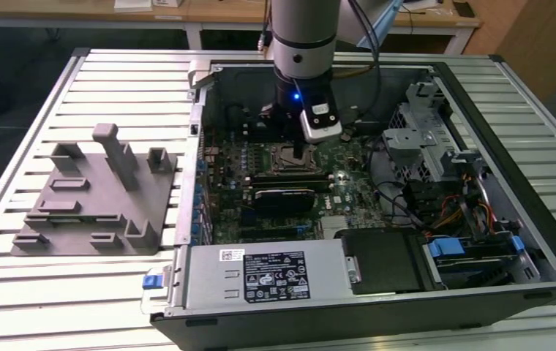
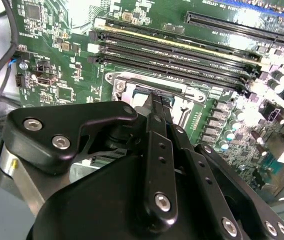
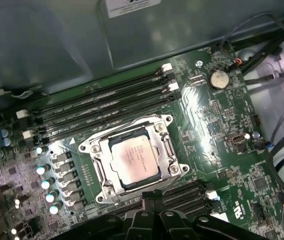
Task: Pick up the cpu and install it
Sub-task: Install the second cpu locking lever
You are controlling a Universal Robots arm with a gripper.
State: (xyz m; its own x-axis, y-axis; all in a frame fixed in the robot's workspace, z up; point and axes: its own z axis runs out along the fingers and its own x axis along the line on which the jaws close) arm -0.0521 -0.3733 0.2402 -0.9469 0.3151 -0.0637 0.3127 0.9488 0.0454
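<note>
cpu [image 3: 134,159] sits flat inside the socket frame [image 3: 98,165] on the motherboard [image 3: 217,130], silvery top up, apparently seated square in the recess. gripper [image 2: 156,100] hangs right over the socket edge, fingers pressed together with nothing between them, so the chip is already released. Grey stepped block [image 1: 93,194] sits outside the case [image 1: 512,219], at the exterior view's left.

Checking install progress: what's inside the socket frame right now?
The cpu lies flat inside the socket frame, silvery top showing. Whatever is beneath it is covered.
</note>
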